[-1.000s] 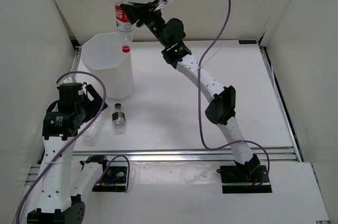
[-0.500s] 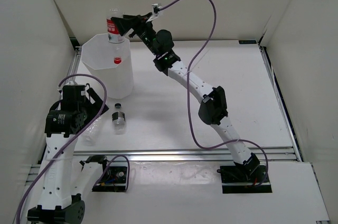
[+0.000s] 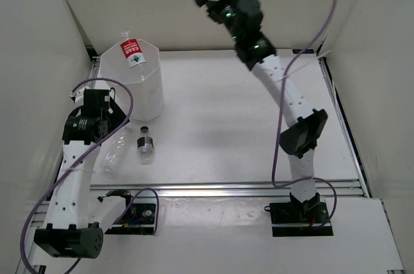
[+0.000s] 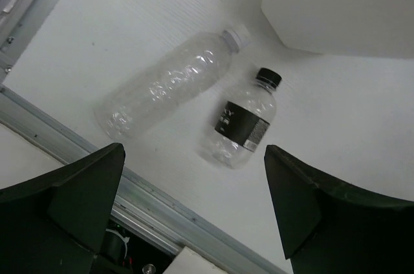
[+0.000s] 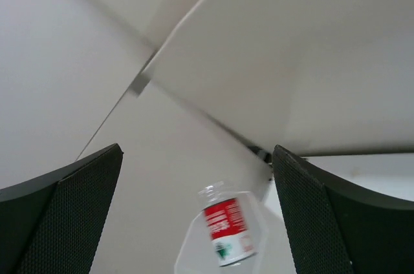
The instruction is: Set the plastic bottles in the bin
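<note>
Plainly, the coming move falls to your left arm. Its fingers (image 4: 71,196) are spread wide with nothing between them, hanging above the bench (image 4: 362,125), and both bottles lying there sit just ahead of them. The black-labelled bottle (image 4: 242,125) lies on its side ahead of the gap, a little toward the right-hand finger, with its black cap pointing away from the fingers and its base toward them. Its long axis therefore runs nearly square to the line along which the fingers close, so a straight descent with little wrist turn should catch it across the belly. The crushed, unlabelled bottle (image 4: 168,83) lies just beside it toward the left-hand finger, not touching it, on a stronger slant. Its pale cap points away, near the foot of the bin (image 3: 145,93), which stands beyond both. Your right arm is much the farther. Its fingers (image 5: 336,209) are raised high, parted and empty, and the red-labelled bottle (image 3: 131,52) is well below them, tilted in the mouth of the bin with its base above the rim. You cannot tell from these views whether it is at rest or dropping. The black label carries pale lettering along the bottle, too small to read. The red label shows a white patch with a green mark, and its words are likewise illegible. No blue-labelled bottle shows in any view.
</note>
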Action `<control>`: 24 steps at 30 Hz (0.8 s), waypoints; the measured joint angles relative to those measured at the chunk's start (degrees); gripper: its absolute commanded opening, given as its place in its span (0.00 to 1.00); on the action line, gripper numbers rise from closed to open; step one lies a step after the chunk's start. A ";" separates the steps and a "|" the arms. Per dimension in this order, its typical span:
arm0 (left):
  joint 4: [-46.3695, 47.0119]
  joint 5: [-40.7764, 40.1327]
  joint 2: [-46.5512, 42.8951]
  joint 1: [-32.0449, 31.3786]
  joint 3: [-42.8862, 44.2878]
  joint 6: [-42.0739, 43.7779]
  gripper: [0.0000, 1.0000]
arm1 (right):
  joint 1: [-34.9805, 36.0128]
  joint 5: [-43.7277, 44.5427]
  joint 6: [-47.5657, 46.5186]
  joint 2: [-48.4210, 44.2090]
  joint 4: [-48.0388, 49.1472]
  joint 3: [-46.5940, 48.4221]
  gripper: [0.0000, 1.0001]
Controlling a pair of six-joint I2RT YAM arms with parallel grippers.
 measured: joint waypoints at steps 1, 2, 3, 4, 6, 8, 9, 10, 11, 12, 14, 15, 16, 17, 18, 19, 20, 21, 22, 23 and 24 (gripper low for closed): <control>0.72 -1.38 1.49 0.04 0.09 -0.11 1.00 | -3.30 -0.55 2.29 -1.29 -3.28 0.04 1.00; 1.27 -2.56 2.82 0.11 0.07 -0.26 1.00 | -6.58 -1.62 4.61 -2.16 -6.03 -0.20 1.00; 1.97 -3.72 3.91 0.17 -0.09 -0.33 1.00 | -9.90 -3.52 6.82 -2.82 -8.41 -1.07 1.00; 3.52 -4.83 4.76 0.22 -0.87 -0.46 1.00 | -13.75 -5.68 9.11 -3.19 -10.88 -2.64 1.00; 6.84 -6.03 5.18 0.26 -3.96 -0.15 1.00 | -19.50 -9.60 12.15 -3.17 -14.71 -6.95 1.00; 10.32 -6.71 5.25 0.31 -8.61 0.55 1.00 | -23.34 -13.16 13.44 -2.78 -19.34 -12.87 1.00; 11.54 -6.95 5.55 0.31 -10.27 0.90 1.00 | -24.39 -14.40 13.60 -2.01 -22.10 -14.99 1.00; 12.35 -7.08 6.27 0.31 -12.46 1.11 1.00 | -24.98 -15.65 13.44 -1.01 -24.55 -16.74 1.00; 13.51 -7.26 6.86 0.31 -14.10 1.57 1.00 | -25.16 -16.79 13.07 -0.20 -26.43 -18.43 1.00; 14.62 -7.23 7.45 0.31 -15.41 2.32 1.00 | -25.14 -17.81 12.63 0.42 -28.24 -19.58 1.00; 16.83 -6.97 8.57 0.31 -17.62 4.15 1.00 | -24.87 -19.80 11.78 1.07 -30.84 -21.70 1.00; 18.03 -6.88 9.01 0.31 -18.51 5.18 1.00 | -24.85 -20.76 11.45 1.07 -31.78 -22.58 1.00; 19.04 -6.86 9.40 0.31 -19.19 6.08 1.00 | -24.79 -21.73 11.06 1.07 -32.33 -22.95 1.00; 20.31 -6.86 9.90 0.37 -19.98 6.95 1.00 | -24.90 -22.86 10.60 1.07 -32.59 -23.02 1.00; 21.49 -6.86 10.29 0.55 -20.74 7.72 1.00 | -25.16 -23.93 10.10 1.07 -32.59 -23.02 1.00; 22.51 -6.82 10.71 0.59 -21.44 8.41 1.00 | -25.53 -24.92 9.31 1.07 -32.46 -23.02 1.00; 23.63 -6.69 11.15 0.66 -22.27 9.03 1.00 | -25.92 -25.73 8.76 1.07 -32.24 -23.02 0.99; 24.57 -6.45 11.56 0.68 -23.04 9.49 1.00 | -26.36 -26.27 8.26 1.07 -32.24 -23.02 0.99; 25.31 -6.23 12.20 0.70 -23.61 9.92 1.00 | -26.80 -26.95 7.63 1.07 -32.24 -23.17 0.99; 25.88 -6.03 12.85 0.70 -23.89 10.23 1.00 | -27.26 -27.41 7.17 1.07 -32.00 -23.63 0.99; 26.77 -5.64 13.64 0.76 -24.20 10.47 1.00 | -27.65 -27.89 6.60 0.98 -31.58 -24.35 0.99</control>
